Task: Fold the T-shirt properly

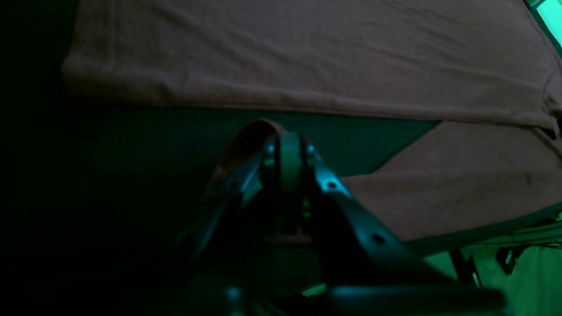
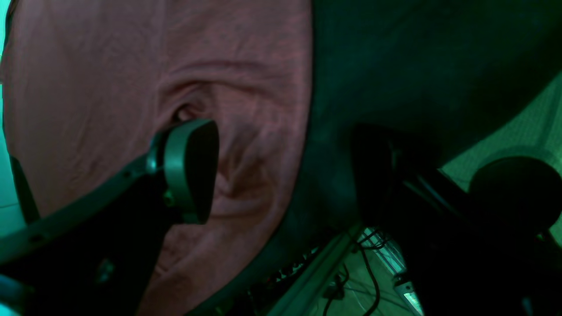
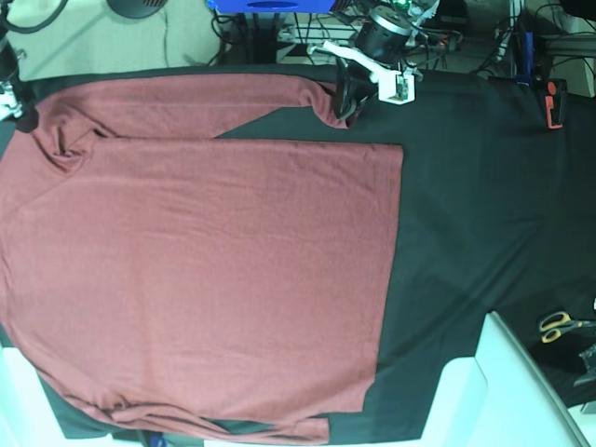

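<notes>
The brick-red T-shirt (image 3: 205, 270) lies spread flat on the black cloth (image 3: 466, 233), hem toward the right. One long sleeve (image 3: 186, 107) lies along the far edge. My left gripper (image 3: 342, 110) is at that sleeve's cuff. In the left wrist view the left gripper (image 1: 287, 140) is shut on a small fold of the red cuff (image 1: 250, 136), with the shirt body (image 1: 307, 57) beyond it. My right gripper (image 3: 20, 112) is at the far left shoulder. In the right wrist view the right gripper (image 2: 283, 131) is open, and one pad (image 2: 189, 171) hangs over the puckered shirt fabric (image 2: 109, 66).
Yellow-handled scissors (image 3: 559, 324) lie at the right edge. A red and black tool (image 3: 555, 104) lies at the far right. White panels (image 3: 503, 391) stand at the front right corner. Cables and gear crowd the space behind the table (image 3: 447, 37).
</notes>
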Controlling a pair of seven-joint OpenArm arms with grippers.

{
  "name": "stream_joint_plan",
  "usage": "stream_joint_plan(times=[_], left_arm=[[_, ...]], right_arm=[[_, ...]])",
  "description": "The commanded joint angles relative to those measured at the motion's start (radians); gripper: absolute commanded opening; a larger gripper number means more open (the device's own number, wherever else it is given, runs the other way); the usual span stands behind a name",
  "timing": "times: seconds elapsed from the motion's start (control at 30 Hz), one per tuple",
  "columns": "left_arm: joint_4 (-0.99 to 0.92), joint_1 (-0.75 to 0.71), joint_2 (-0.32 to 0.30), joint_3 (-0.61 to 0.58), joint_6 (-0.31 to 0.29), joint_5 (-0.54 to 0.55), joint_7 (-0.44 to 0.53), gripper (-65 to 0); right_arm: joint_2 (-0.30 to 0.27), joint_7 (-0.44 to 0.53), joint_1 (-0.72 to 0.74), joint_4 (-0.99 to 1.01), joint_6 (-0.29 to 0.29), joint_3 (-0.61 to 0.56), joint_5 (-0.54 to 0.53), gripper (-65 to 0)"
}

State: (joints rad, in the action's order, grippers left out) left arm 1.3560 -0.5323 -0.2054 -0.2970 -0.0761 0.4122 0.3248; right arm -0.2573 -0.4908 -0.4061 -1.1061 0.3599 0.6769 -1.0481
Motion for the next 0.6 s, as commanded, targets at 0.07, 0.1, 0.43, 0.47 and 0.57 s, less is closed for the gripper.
stream_joint_plan(times=[0.07,0.1,0.43,0.47,0.57], left_arm=[[0.017,-0.007,-0.002,0.000,-0.004,-0.003,0.026,-65.0],[0.017,-0.007,-0.002,0.000,-0.004,-0.003,0.026,-65.0],[0.017,-0.007,-0.002,0.000,-0.004,-0.003,0.026,-65.0],[0.017,-0.007,-0.002,0.000,-0.004,-0.003,0.026,-65.0],[0.017,-0.007,-0.002,0.000,-0.004,-0.003,0.026,-65.0]], right_arm=[[-0.035,0.013,0.026,0.027,0.001,0.007,-0.007,-21.8],[-0.038,0.013,0.032,0.037,0.001,0.005,-0.007,-21.8],[-0.037,0.010,0.048,0.050,0.001,-0.075,-0.008,-23.4],[-0.035,0.010,0.048,0.050,0.001,-0.085,-0.008,-26.6],[-0.033,0.010,0.046,0.050,0.001,-0.107,-0.013,-37.8]])
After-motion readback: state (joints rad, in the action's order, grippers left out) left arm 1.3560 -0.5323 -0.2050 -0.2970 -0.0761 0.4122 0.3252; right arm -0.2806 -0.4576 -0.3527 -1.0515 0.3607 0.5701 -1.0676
